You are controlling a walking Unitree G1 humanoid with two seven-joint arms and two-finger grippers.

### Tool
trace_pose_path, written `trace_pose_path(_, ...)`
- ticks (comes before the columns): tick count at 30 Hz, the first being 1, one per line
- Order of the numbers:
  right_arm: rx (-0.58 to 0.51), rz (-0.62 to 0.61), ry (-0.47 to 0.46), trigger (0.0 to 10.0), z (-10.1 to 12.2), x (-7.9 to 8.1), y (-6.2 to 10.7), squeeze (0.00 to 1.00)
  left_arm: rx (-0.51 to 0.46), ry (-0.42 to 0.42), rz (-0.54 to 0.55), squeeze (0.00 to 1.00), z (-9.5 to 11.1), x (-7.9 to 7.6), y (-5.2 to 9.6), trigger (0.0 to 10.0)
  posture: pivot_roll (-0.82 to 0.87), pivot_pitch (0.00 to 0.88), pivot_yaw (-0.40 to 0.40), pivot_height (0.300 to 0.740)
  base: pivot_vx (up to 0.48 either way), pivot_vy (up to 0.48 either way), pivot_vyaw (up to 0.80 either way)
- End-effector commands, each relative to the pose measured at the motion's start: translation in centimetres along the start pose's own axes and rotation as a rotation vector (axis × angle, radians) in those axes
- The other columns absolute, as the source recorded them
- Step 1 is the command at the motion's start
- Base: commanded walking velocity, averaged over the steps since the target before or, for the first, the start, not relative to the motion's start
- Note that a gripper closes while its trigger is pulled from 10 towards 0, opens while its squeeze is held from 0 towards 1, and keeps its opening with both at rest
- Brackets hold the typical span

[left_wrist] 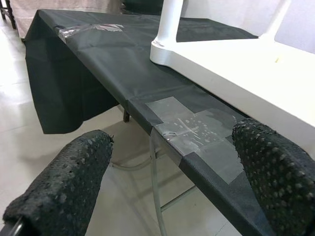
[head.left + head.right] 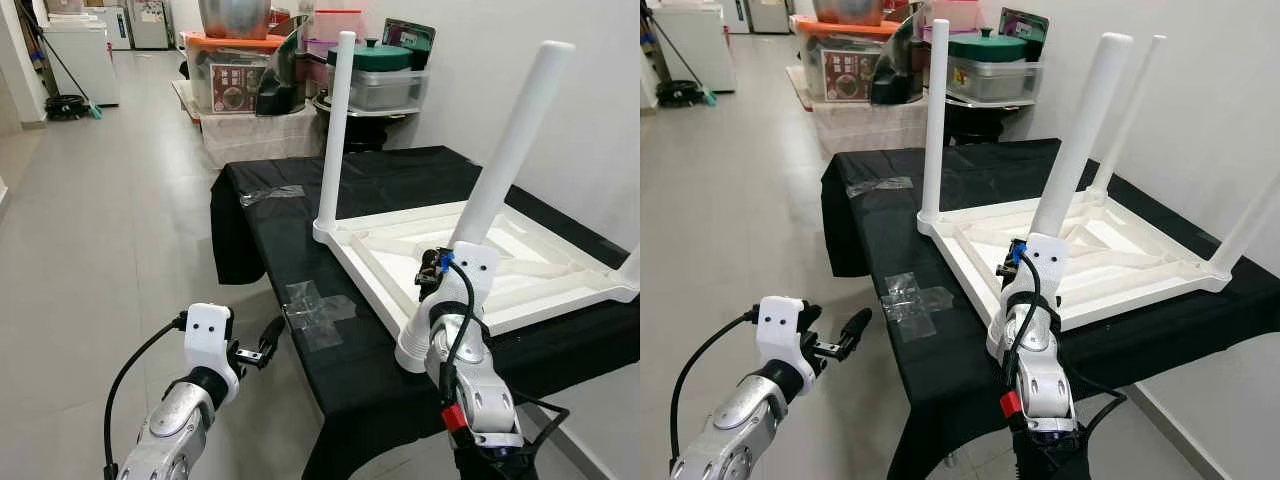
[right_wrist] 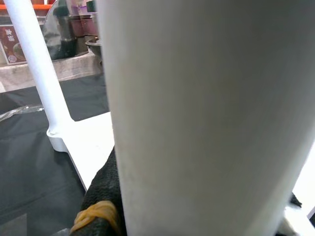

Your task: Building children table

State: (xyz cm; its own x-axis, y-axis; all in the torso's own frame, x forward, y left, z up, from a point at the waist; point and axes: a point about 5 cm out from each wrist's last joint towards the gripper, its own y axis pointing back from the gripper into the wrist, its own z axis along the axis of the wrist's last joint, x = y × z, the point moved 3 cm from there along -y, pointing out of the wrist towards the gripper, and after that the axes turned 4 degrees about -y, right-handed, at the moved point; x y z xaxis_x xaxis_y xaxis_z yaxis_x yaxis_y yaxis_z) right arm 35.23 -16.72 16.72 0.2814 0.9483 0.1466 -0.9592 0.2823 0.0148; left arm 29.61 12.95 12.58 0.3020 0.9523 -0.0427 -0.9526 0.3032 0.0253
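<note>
Closest to the camera is the right pincer (image 3: 110, 206), which pinches the near white leg (image 2: 505, 160) of the children table (image 2: 520, 265) close to its base; in the right wrist view this leg is a broad white column with one black finger (image 3: 101, 196), bound with a yellow band, pressed against it. The children table lies upside down on the bench (image 2: 300, 215), which is covered by a black cloth, and its legs point upward. A second leg (image 2: 336, 130) stands at the corner further from the robot, and the right eye view shows two more legs on the wall side. The left pincer (image 2: 262, 350) hovers over the floor (image 2: 100, 250) beside the bench edge, with its fingers (image 1: 64, 189) spread apart and nothing between them. Near that edge, clear tape patches (image 2: 318, 315) stick on the cloth. Storage boxes (image 2: 235, 75) and pots stand behind the bench.
</note>
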Motion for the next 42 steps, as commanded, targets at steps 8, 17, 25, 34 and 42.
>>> trace_pose_path(8, 0.161, -0.036, 0.052, 10.0, -3.6, -1.5, 0.4, 0.0, 0.014, -0.011, -0.017, 0.0, -0.2, -0.2, -0.1, 10.0, 0.04, 0.0, -0.047, 0.74, 0.0, 0.0, 0.0)
trace_pose_path(17, 0.035, -0.036, 0.046, 10.0, -0.4, -1.5, 0.0, 0.0, 0.014, -0.011, -0.023, 0.0, -0.2, -0.2, -0.2, 10.0, 0.04, 0.0, -0.043, 0.74, 0.0, 0.0, 0.0)
trace_pose_path(25, 0.021, -0.009, 0.05, 10.0, 0.1, -1.1, 0.2, 0.0, 0.011, -0.01, -0.029, 0.0, -0.2, -0.4, -0.4, 10.0, 0.03, 0.0, -0.041, 0.74, 0.0, 0.0, 0.0)
trace_pose_path(34, 0.022, 0.023, 0.07, 10.0, 0.2, -0.7, 0.3, 0.0, 0.009, -0.009, -0.03, 0.0, -0.2, -0.4, -0.4, 10.0, 0.03, 0.0, -0.043, 0.74, 0.0, 0.0, 0.0)
trace_pose_path(42, 0.019, 0.033, 0.072, 10.0, 0.4, -0.6, 0.2, 0.0, 0.008, -0.008, -0.033, 0.0, -0.3, -0.5, -0.5, 10.0, 0.03, 0.0, -0.044, 0.74, 0.0, 0.0, 0.0)
